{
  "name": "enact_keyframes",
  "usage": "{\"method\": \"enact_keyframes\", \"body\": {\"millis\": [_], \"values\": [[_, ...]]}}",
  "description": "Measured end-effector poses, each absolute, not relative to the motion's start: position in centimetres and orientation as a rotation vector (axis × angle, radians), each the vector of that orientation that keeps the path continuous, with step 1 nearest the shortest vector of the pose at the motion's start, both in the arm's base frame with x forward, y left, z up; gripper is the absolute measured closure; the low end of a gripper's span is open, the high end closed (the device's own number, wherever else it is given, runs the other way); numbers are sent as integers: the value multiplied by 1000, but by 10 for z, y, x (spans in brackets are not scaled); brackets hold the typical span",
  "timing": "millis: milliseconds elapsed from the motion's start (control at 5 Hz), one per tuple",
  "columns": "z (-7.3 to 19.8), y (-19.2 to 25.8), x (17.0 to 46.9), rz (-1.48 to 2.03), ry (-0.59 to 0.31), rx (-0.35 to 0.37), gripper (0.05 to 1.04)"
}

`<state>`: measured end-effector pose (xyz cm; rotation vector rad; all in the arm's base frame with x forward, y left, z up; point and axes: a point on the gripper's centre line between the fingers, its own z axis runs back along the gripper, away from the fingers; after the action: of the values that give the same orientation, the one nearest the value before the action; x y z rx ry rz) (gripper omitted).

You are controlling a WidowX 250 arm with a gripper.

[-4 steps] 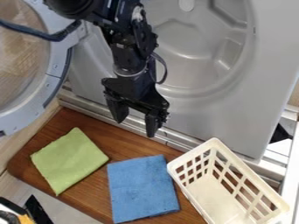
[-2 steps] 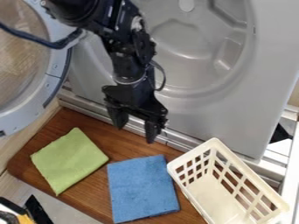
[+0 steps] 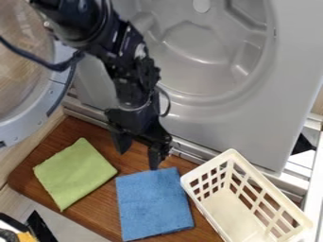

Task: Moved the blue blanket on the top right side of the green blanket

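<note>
A grey moulded panel (image 3: pixel 252 137) takes up most of the upper right, with a round door (image 3: pixel 12 127) open at the left. Below them lies the wooden bench (image 3: pixel 97 208). The black arm (image 3: pixel 129 78) comes down from the upper left. The white basket (image 3: pixel 272 186) sits at the lower right, its near corner just beside the blue blanket (image 3: pixel 154 205).

That blanket lies flat on the bench, between the basket and the green blanket (image 3: pixel 74 174); whether the two blankets touch at their nearest corners I cannot tell. The gripper (image 3: pixel 138 158) hangs at the blue one's upper left, jaws apart with nothing between them, one tip close by the top edge.

The step in hand looks to be the grasp, with the transfer all to come. Best to bring the jaws over the cloth a little inside its upper edge, go down until both tips press it lightly, then close on a gathered fold; a pinch right at the rim may slip off. Keep off the basket side, where the wall could catch a tip. Once it is held, lift well clear before crossing leftward, as a trailing edge might drag the green blanket out of place, then lower it onto that one's upper right part.
</note>
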<state>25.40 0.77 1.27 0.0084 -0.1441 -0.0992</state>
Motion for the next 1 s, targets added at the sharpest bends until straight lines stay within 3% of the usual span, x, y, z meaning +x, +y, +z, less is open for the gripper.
{"method": "enact_keyframes", "body": {"millis": [400,1000], "values": [[-24,4,239,-130,-128,-16,84],[-57,-7,240,-168,-190,-4,84]]}}
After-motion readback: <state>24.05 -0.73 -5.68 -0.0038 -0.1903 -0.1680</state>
